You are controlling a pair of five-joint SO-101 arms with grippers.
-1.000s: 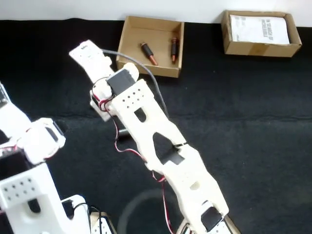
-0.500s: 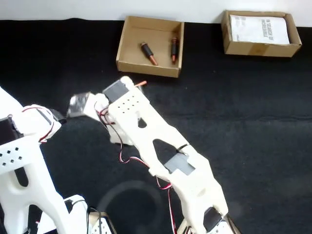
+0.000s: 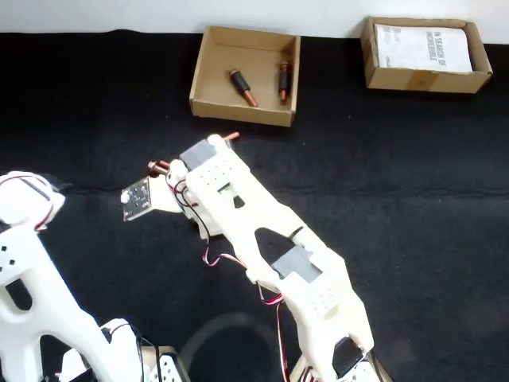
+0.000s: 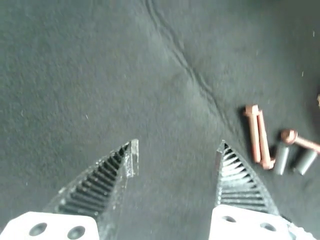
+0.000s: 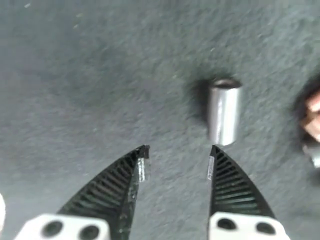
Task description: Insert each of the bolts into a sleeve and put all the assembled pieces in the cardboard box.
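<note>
— Sleeve on the black cloth: where does it lie against the right gripper?
— Just beyond one fingertip, lengthwise to it; touching or not, I cannot tell. The jaws are spread, nothing between them. The right wrist view gives that; from above, the right arm lies across the spot and hides it.
— And the left gripper?
— Spread wide as well, empty, over bare cloth. Its wrist view shows two copper bolts side by side, a third bolt and two grey sleeves close together, off beyond one finger.
— What does the high view add?
— The cardboard box at the far edge, two assembled pieces lying apart inside it. A bolt tip pokes out beside the right arm on the box side, more bolt ends on the other side. A second box holding a printed sheet stands well apart along the same edge. The left arm stands at the near left.
</note>
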